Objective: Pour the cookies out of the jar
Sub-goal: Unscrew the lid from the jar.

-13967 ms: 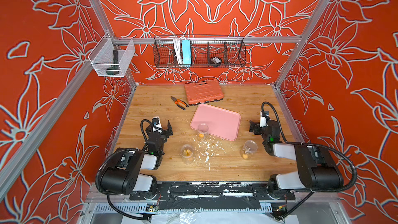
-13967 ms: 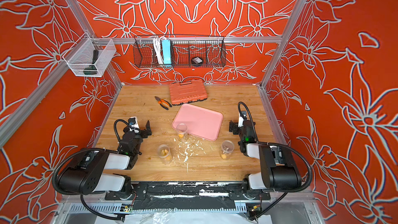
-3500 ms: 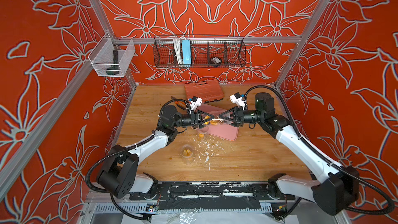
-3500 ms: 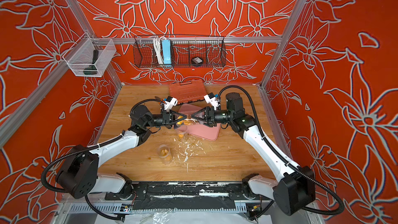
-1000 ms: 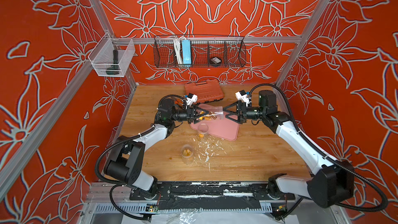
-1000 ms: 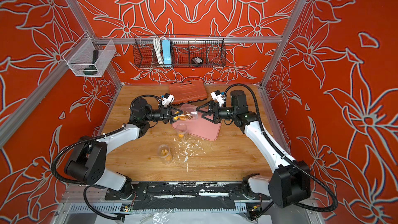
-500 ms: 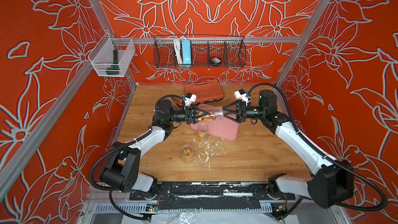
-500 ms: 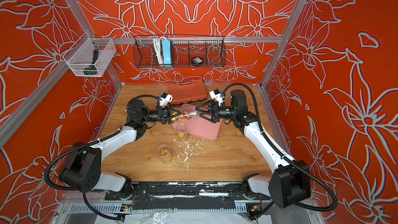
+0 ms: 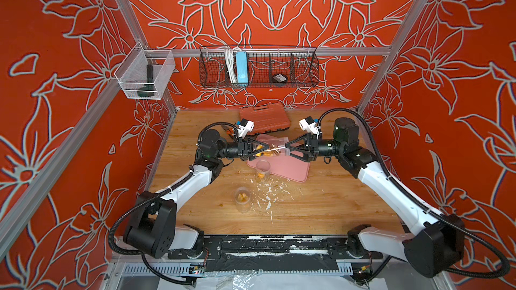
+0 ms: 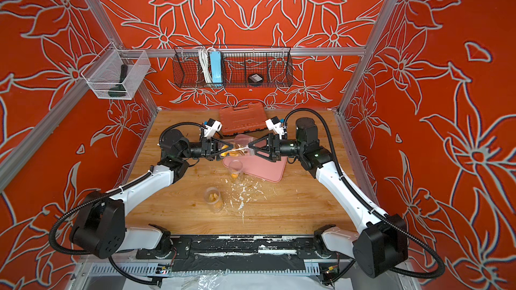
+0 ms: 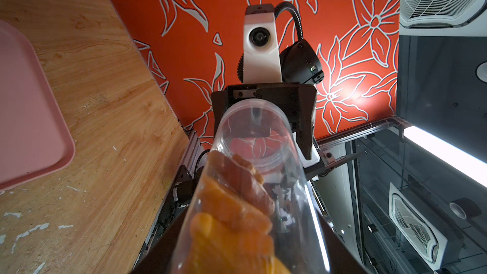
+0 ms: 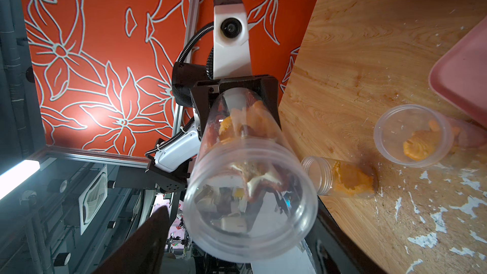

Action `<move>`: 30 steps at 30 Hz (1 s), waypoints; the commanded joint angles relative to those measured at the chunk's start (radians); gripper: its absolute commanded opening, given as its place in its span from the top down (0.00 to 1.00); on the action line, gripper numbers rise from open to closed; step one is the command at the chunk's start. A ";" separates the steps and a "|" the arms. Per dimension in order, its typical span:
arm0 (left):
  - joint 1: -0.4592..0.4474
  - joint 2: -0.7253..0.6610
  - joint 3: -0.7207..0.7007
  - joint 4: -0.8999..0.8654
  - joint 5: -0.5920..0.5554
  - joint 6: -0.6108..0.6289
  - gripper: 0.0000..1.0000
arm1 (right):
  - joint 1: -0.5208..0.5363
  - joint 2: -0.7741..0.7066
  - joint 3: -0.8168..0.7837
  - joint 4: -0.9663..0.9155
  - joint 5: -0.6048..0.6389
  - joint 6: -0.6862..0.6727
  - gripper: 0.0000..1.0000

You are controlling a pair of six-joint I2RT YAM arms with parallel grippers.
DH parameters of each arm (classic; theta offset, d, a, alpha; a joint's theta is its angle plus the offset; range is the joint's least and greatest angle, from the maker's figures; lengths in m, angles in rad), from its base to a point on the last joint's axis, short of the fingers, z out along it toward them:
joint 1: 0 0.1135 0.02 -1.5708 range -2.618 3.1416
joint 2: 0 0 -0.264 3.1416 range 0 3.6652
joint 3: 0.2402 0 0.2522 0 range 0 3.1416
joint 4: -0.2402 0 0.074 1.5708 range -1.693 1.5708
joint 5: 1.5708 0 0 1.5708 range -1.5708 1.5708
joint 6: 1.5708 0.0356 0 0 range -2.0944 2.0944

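Observation:
A clear jar (image 9: 273,150) (image 10: 237,146) lies level in the air over the pink tray's (image 9: 296,167) near-left edge. Orange and tan cookies (image 9: 261,150) (image 11: 232,222) fill the end next to my left gripper (image 9: 262,149) (image 11: 247,259), which is shut on that end. My right gripper (image 9: 286,147) (image 12: 245,233) faces it from the other side. Its fingers flank the jar's (image 12: 250,193) transparent end. One finger (image 12: 147,238) stands a little off the wall and the other lies close against it.
Two more clear jars holding orange biscuits stand on the wooden table, one (image 9: 262,170) at the tray's edge and one (image 9: 242,198) nearer the front. White crumbs (image 9: 269,191) lie scattered between them. An orange tool case (image 9: 264,119) lies at the back.
My right gripper's jaws have narrowed around the jar's free end. Both arms and the jar have stayed almost where they were.

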 commanded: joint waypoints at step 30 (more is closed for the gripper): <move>-0.027 -0.034 0.031 -0.045 0.034 0.020 0.41 | 0.012 -0.021 0.050 -0.060 0.012 -0.062 0.31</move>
